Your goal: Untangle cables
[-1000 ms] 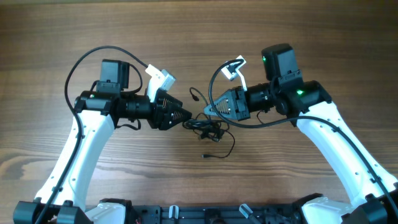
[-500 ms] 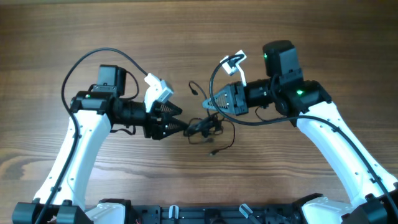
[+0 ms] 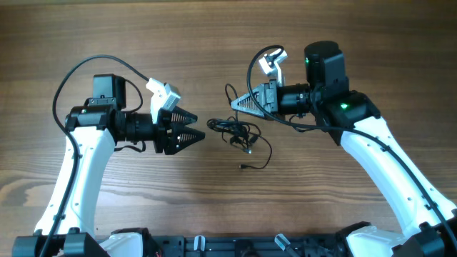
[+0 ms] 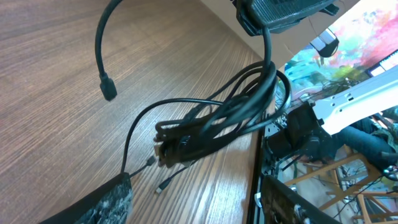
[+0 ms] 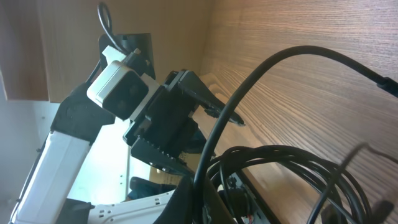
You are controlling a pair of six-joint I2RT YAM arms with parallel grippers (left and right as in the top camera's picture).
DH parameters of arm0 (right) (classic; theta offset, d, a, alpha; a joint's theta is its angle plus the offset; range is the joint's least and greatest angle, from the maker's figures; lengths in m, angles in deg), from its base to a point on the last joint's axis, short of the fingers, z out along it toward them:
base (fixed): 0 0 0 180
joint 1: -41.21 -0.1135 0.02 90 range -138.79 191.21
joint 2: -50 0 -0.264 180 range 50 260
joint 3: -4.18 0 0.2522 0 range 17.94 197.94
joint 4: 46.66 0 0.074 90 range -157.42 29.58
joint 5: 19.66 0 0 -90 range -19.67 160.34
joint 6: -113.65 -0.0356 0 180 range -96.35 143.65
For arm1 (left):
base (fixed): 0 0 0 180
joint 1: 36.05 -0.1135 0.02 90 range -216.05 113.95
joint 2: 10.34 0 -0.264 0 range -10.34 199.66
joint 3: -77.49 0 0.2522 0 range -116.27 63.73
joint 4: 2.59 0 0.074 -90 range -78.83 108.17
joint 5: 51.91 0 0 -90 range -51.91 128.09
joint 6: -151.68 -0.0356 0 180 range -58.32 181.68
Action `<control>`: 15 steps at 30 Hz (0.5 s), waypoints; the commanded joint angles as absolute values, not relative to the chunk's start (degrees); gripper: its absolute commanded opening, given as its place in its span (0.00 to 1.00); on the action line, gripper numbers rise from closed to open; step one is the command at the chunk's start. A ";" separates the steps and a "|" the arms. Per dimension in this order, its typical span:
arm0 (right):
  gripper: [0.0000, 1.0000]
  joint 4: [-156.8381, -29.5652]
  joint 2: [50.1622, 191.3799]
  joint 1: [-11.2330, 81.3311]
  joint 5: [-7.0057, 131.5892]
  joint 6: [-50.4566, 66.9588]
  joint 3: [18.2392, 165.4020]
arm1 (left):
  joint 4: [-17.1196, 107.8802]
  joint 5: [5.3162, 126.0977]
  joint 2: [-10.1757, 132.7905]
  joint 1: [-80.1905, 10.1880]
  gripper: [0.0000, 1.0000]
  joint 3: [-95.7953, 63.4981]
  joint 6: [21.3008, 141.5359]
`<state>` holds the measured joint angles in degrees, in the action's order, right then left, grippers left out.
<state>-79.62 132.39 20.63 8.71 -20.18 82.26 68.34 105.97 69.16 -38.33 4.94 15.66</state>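
Note:
The cables (image 3: 232, 132) hang in a loose black tangle above the table between the two arms. One thin strand trails toward the near edge and ends in a small plug (image 3: 243, 168). My left gripper (image 3: 191, 130) stands open just left of the tangle, apart from it, with nothing between its fingers. In the left wrist view the cables (image 4: 211, 124) hang ahead of the open left gripper (image 4: 199, 211). My right gripper (image 3: 238, 105) is shut on one cable strand just beyond the tangle. In the right wrist view that strand arcs up out of the right gripper (image 5: 208, 186).
The wooden table (image 3: 228, 43) extends beyond both arms. Each arm's own thick black wire loops above its wrist, one on the left (image 3: 78, 71) and one on the right (image 3: 251, 68). The arm bases (image 3: 228, 246) sit along the near edge.
The left arm has drawn back to the left, away from the tangle. The right gripper has moved toward the far side with its strand, and the tangle has spread out.

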 commanded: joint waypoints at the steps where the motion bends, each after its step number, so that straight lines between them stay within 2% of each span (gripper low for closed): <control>1: 0.04 -79.25 132.17 20.44 7.31 -21.63 82.74 | 67.34 107.72 69.30 -38.42 0.67 4.46 15.60; 10: 0.04 -78.96 132.17 20.44 7.22 -21.78 82.74 | 64.63 108.81 69.45 -36.19 0.65 4.46 15.60; 11: 0.04 -78.59 132.17 20.44 6.63 -21.76 82.74 | 63.84 108.33 69.86 -34.97 0.64 4.46 15.62; 13: 0.04 -77.93 132.17 20.44 5.74 -21.78 82.74 | 62.75 106.75 71.20 -32.78 0.53 4.46 15.62; 15: 0.04 -77.61 132.17 20.44 5.80 -21.74 82.74 | 62.57 105.97 73.06 -31.17 0.49 4.46 15.62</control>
<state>-78.33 132.39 20.63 8.08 -21.39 82.26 62.90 107.04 70.08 -33.59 4.92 15.84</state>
